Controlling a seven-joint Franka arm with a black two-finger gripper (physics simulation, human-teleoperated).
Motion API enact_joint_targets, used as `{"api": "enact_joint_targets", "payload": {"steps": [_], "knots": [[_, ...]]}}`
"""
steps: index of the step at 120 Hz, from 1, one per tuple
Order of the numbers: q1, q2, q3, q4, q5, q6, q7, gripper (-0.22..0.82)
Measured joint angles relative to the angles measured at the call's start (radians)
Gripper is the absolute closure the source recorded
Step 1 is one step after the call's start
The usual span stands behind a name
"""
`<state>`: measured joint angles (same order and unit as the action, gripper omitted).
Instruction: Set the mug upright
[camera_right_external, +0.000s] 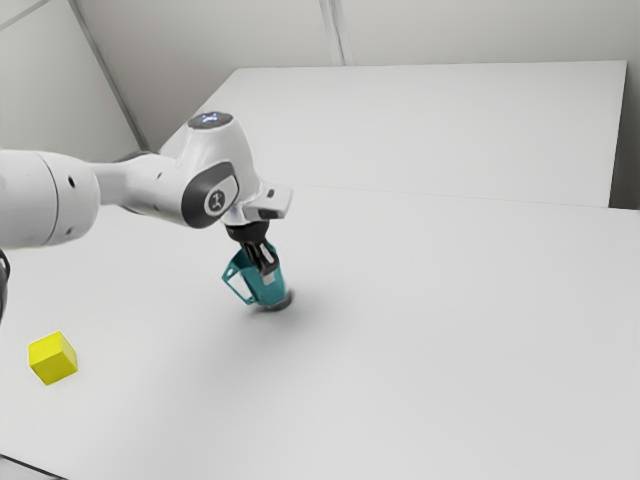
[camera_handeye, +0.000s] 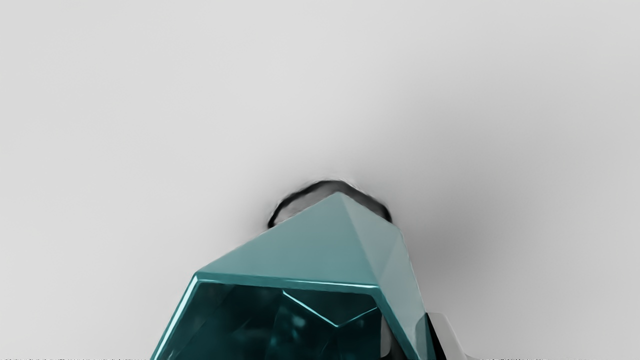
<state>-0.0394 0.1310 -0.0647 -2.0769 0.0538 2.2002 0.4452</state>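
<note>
Evidently, the teal mug (camera_right_external: 269, 293) is held mouth-up but leaning in the pincer (camera_right_external: 267, 270), well in from the tabletop's (camera_right_external: 450, 350) far edge, its rim tipped toward the exterior view's left. The pincer is closed on the mug's wall, with one finger (camera_handeye: 386, 338) inside the mouth and the other finger (camera_handeye: 443, 334) outside; by such a hold, it is judged, the lean can be steered while the handle (camera_right_external: 236, 291) is left free. Nearer the dark-lined edge at the exterior view's lower left, a yellow cube (camera_right_external: 53, 358) is placed well apart, where it is unlikely to be struck. By the exterior view the handle, the cube and the lean are given; by the wrist view the hollow inside and the straddled wall are shown. Around the foot a dark ring (camera_handeye: 300, 202) is seen, but whether the tabletop is touched cannot be told.
</note>
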Motion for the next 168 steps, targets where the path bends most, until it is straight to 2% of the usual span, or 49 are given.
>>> {"api": "enact_joint_targets", "payload": {"steps": [35,61,73,87,116,136,150,168], "knots": [[-0.003,0.000,0.000,-0.057,0.010,0.046,-0.041,0.78],[-0.003,-0.006,0.000,-0.053,0.032,0.055,-0.046,0.32],[-0.008,-0.023,0.000,-0.048,0.037,0.057,-0.048,0.20],[-0.019,-0.056,0.000,-0.043,0.027,0.058,-0.051,0.12],[-0.021,-0.104,0.004,0.029,-0.004,0.001,-0.077,0.04],[-0.025,-0.123,0.013,0.140,0.004,-0.124,-0.125,0.02],[-0.083,-0.137,0.074,0.242,0.018,-0.220,-0.153,0.01],[-0.092,-0.139,0.087,0.337,0.046,-0.330,-0.182,0.00]]}}
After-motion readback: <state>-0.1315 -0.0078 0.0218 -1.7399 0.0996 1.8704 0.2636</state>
